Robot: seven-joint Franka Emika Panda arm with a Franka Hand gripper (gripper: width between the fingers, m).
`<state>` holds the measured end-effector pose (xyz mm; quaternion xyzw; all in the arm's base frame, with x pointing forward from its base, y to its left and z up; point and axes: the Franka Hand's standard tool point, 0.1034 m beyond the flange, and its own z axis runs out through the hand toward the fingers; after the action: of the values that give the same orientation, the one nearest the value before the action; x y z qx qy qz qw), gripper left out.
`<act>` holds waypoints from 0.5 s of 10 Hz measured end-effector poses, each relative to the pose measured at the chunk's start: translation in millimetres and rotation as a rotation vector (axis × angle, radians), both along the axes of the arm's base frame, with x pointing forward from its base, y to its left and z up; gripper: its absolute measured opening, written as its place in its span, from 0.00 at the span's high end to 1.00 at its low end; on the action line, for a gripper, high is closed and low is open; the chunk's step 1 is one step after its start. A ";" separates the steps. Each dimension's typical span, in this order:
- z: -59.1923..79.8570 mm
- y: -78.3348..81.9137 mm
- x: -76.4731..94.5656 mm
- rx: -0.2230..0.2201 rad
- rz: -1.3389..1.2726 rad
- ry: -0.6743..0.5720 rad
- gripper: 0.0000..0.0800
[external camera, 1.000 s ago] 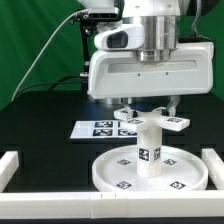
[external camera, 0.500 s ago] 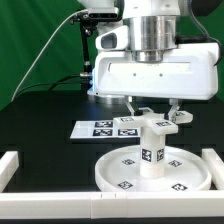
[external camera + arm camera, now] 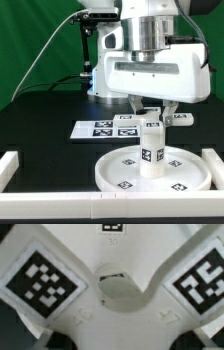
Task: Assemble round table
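Observation:
The large rimmed round disc [image 3: 118,172] lies flat on the black table near the front. The short cylindrical leg [image 3: 150,152] stands upright at its centre. My gripper [image 3: 154,108] hangs right above the leg and is shut on the four-armed cross-shaped base [image 3: 170,119], holding it level at the leg's top. I cannot tell whether base and leg touch. The wrist view is filled by the base [image 3: 110,249] with two tagged arms and the leg seen through the gap between them. My fingertips are not clear in that view.
The marker board [image 3: 103,128] lies flat behind the disc, towards the exterior view's left. The white blocky border rail [image 3: 9,166] runs along the left, the front and the right [image 3: 213,166] of the work area. A green backdrop stands behind.
My gripper has turned on the spot with the cross-shaped base in it, which is still over the leg's top. The disc and the leg have moved slightly to the exterior view's right.

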<state>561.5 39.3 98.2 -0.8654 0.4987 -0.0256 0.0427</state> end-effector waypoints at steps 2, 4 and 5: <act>0.1 0.5 0.1 0.040 -0.313 0.005 0.45; 0.3 0.7 0.3 0.084 -0.599 0.015 0.45; 0.3 0.6 0.3 0.096 -0.656 0.018 0.45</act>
<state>561.9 40.0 98.5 -0.6558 0.7518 -0.0070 0.0684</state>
